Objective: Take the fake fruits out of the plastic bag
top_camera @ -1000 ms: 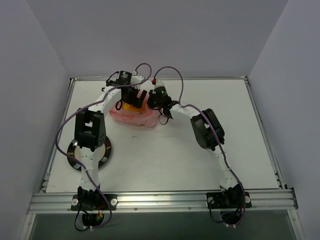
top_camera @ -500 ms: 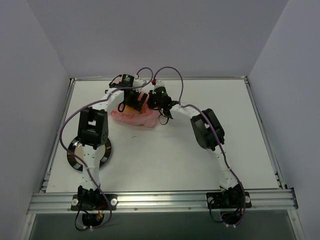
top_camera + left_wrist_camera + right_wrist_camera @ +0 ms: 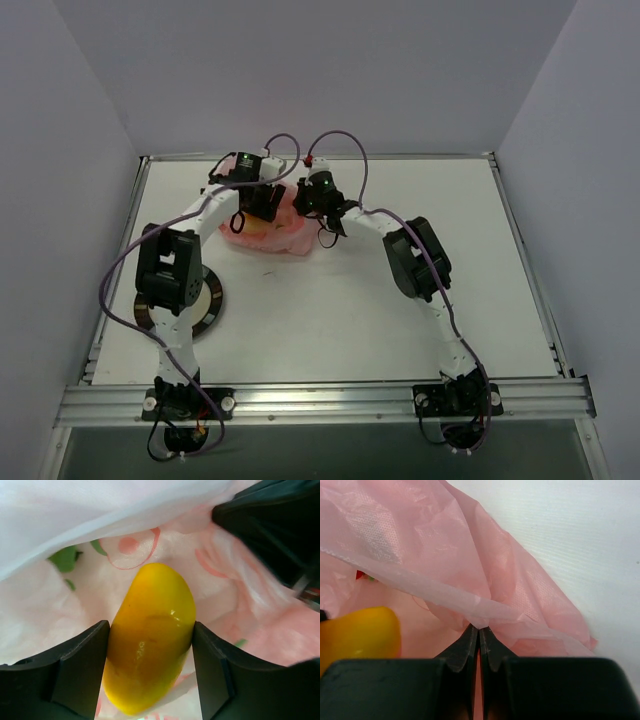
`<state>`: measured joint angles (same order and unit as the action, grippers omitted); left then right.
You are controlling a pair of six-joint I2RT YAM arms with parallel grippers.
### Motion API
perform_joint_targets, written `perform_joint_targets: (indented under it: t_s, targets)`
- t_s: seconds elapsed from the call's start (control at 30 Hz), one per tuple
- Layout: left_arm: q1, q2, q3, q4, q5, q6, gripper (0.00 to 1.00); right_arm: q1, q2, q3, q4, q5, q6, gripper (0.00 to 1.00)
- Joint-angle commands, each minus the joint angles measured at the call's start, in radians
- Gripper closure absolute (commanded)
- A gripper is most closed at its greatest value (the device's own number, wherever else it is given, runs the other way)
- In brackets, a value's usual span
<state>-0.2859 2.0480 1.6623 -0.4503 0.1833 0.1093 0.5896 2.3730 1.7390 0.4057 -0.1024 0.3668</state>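
The pink plastic bag (image 3: 282, 238) lies at the back middle of the table. My left gripper (image 3: 262, 204) reaches into its open mouth and is shut on the yellow-orange mango (image 3: 150, 645), which sits between both black fingers (image 3: 75, 675). The mango also shows in the right wrist view (image 3: 357, 635). My right gripper (image 3: 302, 204) is shut on a fold of the bag's rim (image 3: 479, 624) and holds it up. A small red and green bit (image 3: 361, 574) deep in the bag may be the strawberry. The pinkish-red round fruit is hidden.
A dark round plate (image 3: 205, 300) lies at the left, partly under the left arm's elbow. Purple cables loop above both wrists. Grey walls stand round the table, and a metal rail runs along its near edge.
The left arm's elbow has swung left and down, and its wrist has turned over the bag. Less of the mango shows from above. The right arm has held still.
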Motion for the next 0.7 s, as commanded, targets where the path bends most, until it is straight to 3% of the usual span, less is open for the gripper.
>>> perform_joint_targets:
  t_s: [0.0,0.23,0.37,0.4,0.5,0.67]
  targets:
    - [0.001,-0.219,-0.015,0.117,0.016,-0.088,0.83,-0.004,-0.081,-0.007,0.039,-0.013,0.003,1.0]
    - [0.004,-0.501,-0.197,0.217,-0.083,-0.314,0.83,0.015,-0.092,-0.032,0.053,-0.029,-0.003,1.0]
    - [0.01,-0.748,-0.373,0.162,-0.307,-0.475,0.82,0.036,-0.101,-0.036,0.051,-0.031,-0.019,1.0]
    - [0.014,-0.794,-0.462,0.139,-0.417,-0.518,0.82,0.042,-0.103,-0.036,0.051,-0.03,-0.022,1.0]
    - [0.063,-0.952,-0.644,0.032,-0.557,-0.701,0.78,0.055,-0.104,-0.033,0.051,-0.034,-0.022,1.0]
    - [0.253,-1.081,-0.843,-0.037,-0.551,-0.859,0.74,0.07,-0.116,-0.036,0.042,-0.033,-0.029,1.0]
